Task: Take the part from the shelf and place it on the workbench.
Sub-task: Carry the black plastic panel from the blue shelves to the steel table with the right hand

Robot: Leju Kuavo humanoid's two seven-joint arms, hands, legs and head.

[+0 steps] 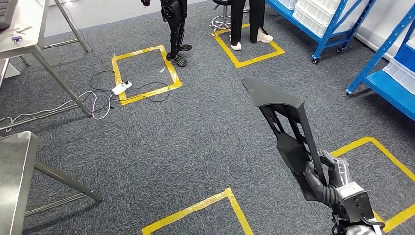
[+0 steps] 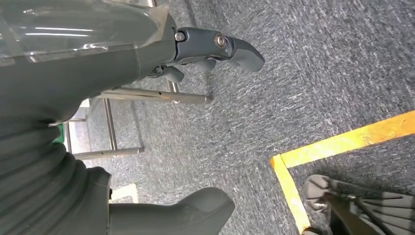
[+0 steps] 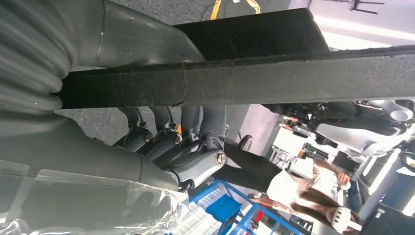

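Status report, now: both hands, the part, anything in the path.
Right robot hand grips black part, raised over carpet. Left robot hand holds nothing, fingers apart. Steel workbench lower left. Cables and power strip on floor ahead; person beyond.

The part (image 1: 286,122) is matt black against a speckled dark grey carpet (image 1: 195,142) marked with yellow tape squares (image 1: 144,73). On the far right, blue shelf frames (image 1: 337,24) carry white bins (image 1: 318,12). The worktop (image 1: 14,171) on the near left is bare silver metal, and the right hand (image 1: 333,178) is dark grey.
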